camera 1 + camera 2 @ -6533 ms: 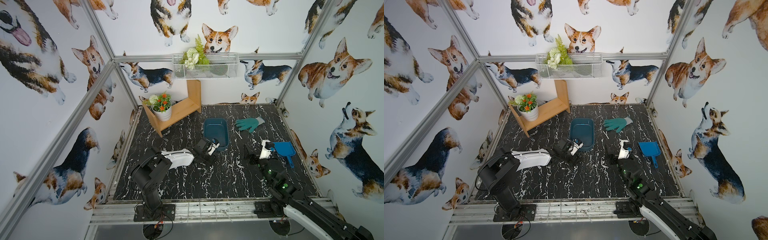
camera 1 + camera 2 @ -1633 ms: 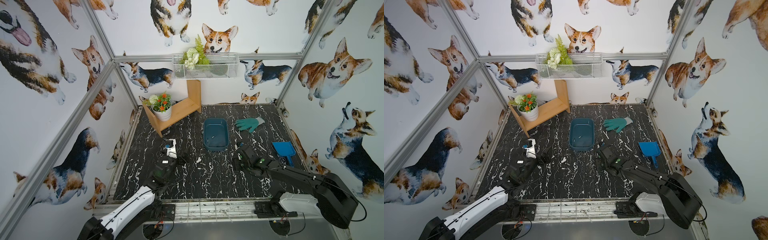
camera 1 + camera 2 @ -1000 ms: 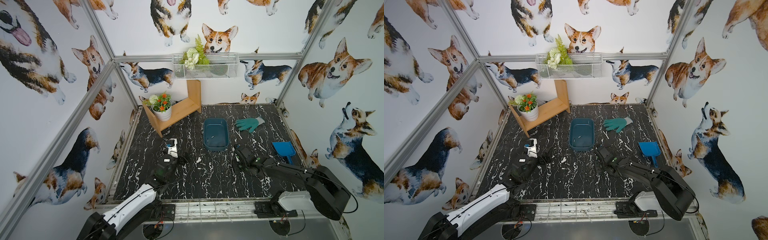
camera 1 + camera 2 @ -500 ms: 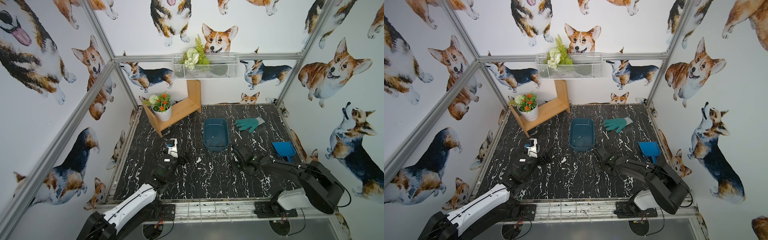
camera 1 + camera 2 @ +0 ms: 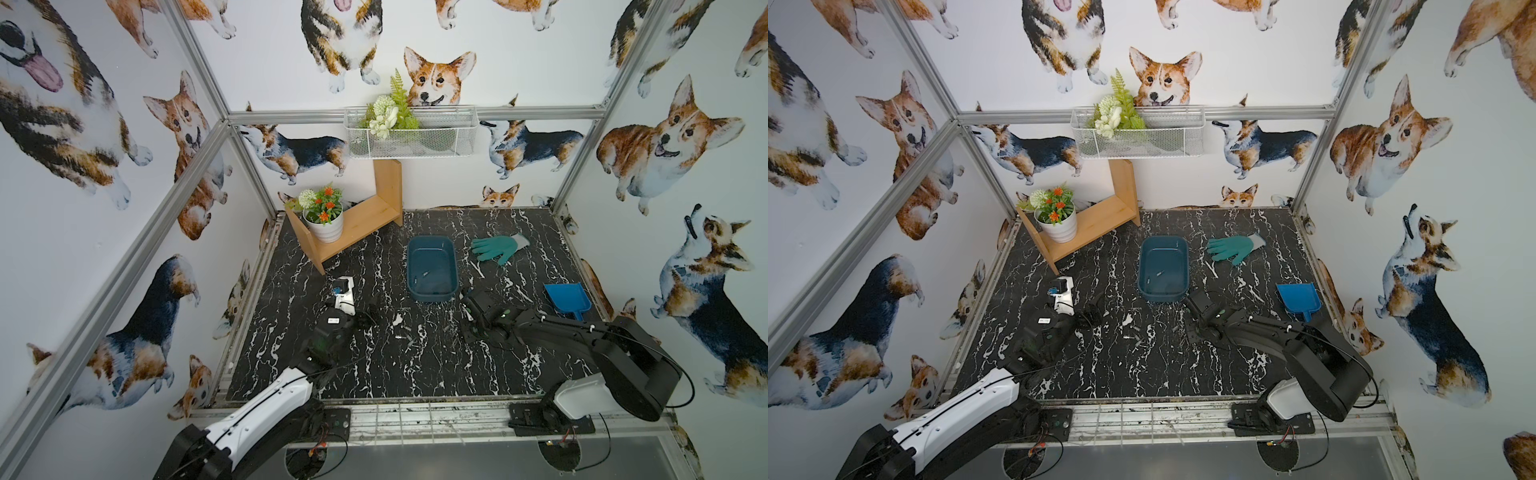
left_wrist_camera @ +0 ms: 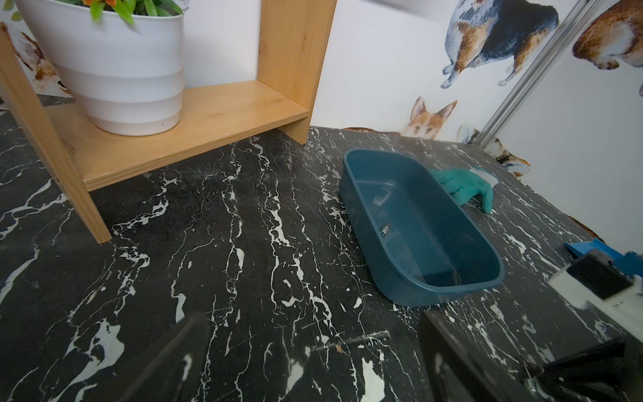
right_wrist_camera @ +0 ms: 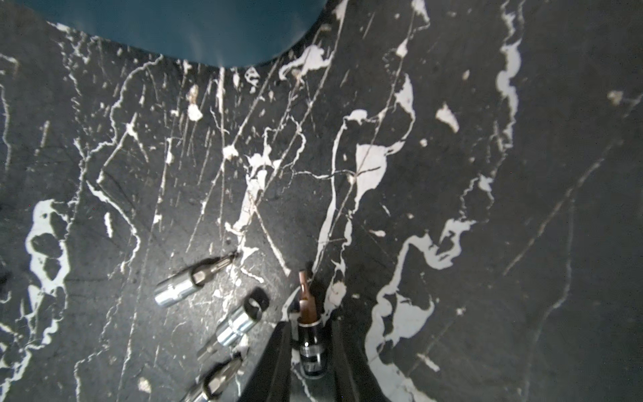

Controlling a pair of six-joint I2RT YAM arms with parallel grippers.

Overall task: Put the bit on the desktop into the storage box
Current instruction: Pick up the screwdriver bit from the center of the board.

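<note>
Item: bit (image 7: 306, 308), dark shank, brown tip, lying mid-desktop (image 7: 452, 174), just in front of the storage box (image 7: 174, 28). My right gripper (image 7: 309, 329) brackets it, fingers close at both sides (pinching or a hair off, I cannot tell). Chrome socket bits (image 7: 240, 320) lie alongside. My left gripper (image 6: 313, 362), toward the desktop's left edge: jaws spread wide.

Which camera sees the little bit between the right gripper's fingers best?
The right wrist view: the brown-tipped bit lies large and sharp between the right gripper's fingers. In both top views the gripper hides it. The left wrist view does not show it.
</note>
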